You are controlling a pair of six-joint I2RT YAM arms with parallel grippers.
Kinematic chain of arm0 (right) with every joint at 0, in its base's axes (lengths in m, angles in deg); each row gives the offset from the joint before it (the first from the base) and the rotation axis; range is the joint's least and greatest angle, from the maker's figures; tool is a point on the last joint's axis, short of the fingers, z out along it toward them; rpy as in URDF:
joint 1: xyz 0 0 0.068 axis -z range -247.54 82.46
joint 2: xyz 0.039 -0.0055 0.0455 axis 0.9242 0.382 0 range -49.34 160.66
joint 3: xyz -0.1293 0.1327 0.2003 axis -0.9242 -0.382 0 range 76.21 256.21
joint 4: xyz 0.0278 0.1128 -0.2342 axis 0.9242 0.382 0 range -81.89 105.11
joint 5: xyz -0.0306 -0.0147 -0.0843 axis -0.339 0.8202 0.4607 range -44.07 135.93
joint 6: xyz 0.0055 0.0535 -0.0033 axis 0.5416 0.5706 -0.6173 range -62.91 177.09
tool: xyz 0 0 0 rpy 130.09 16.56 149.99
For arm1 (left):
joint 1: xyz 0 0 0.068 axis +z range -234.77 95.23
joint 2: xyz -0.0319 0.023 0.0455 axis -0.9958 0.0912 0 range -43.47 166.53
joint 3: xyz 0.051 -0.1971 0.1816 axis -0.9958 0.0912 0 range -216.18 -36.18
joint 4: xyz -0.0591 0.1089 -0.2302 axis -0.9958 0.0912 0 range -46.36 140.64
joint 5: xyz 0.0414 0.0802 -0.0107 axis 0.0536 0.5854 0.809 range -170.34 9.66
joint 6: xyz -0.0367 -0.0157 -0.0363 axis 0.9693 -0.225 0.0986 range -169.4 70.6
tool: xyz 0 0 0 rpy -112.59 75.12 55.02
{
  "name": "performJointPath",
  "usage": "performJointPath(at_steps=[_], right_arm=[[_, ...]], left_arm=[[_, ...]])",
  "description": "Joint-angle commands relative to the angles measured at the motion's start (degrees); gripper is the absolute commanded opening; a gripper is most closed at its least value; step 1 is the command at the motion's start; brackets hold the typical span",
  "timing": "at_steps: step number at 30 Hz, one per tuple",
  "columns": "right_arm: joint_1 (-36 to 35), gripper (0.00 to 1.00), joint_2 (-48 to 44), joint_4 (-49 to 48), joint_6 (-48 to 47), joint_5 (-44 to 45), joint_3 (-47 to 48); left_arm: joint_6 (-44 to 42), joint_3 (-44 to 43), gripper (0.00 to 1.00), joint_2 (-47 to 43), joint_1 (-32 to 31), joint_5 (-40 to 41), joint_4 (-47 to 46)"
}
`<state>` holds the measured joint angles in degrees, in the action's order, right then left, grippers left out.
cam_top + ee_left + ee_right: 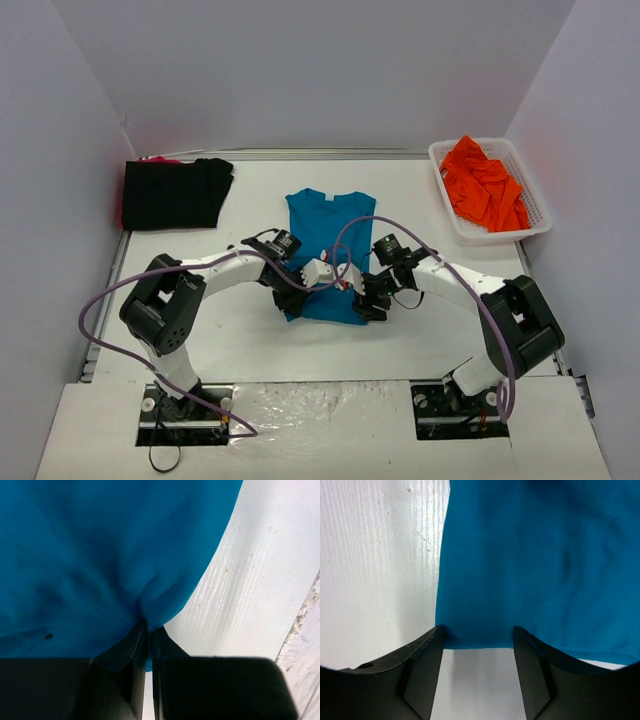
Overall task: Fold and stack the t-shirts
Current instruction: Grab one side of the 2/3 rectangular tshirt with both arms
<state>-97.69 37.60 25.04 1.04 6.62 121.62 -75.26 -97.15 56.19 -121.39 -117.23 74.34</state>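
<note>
Teal t-shirt [330, 225] lies flat; both my arms bend inward over its near hem, left pincer [292, 298] at its left corner, right pincer [370, 303] at its right corner. Left wrist view: left pincer [149, 627] is clenched on a fold of the t-shirt [100, 555]. Right wrist view: right pincer [479, 640] is released, jaws apart, with the hem corner of the t-shirt [535, 555] between them.

The white table [250, 340] carries a teal-blue t-shirt [328, 225] lying at its centre, a black t-shirt [175, 192] in the far left corner, and a white basket [482, 235] at the far right
</note>
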Motion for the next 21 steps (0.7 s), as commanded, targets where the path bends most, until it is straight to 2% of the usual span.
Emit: performJointPath(at_steps=[1,7,10,11,18,21], right_arm=[[-1.2,0.53,-0.8,2.8,2.4,2.1,0.7],[-1.2,0.55,-2.5,3.7,2.4,1.3,0.1],[-1.3,0.57,-1.3,4.2,1.8,0.5,-0.1],[-1.3,0.60,-1.1,4.2,1.6,0.6,-0.4],[-1.8,0.60,2.1,4.0,0.5,2.6,0.0],[-1.8,0.47,3.7,3.4,0.0,5.2,-0.4]], left_arm=[[-0.1,-2.8,0.02,-1.0,-0.3,-4.8,-1.0],[1.0,-3.8,0.03,0.6,-0.1,-5.1,-1.1],[1.4,-4.8,0.02,1.9,-0.1,-5.1,-0.6],[1.5,-5.1,0.02,2.6,0.0,-5.2,-0.4],[1.4,-6.2,0.02,4.1,0.1,-7.2,0.4],[1.3,-6.2,0.02,4.1,0.2,-7.5,0.7]])
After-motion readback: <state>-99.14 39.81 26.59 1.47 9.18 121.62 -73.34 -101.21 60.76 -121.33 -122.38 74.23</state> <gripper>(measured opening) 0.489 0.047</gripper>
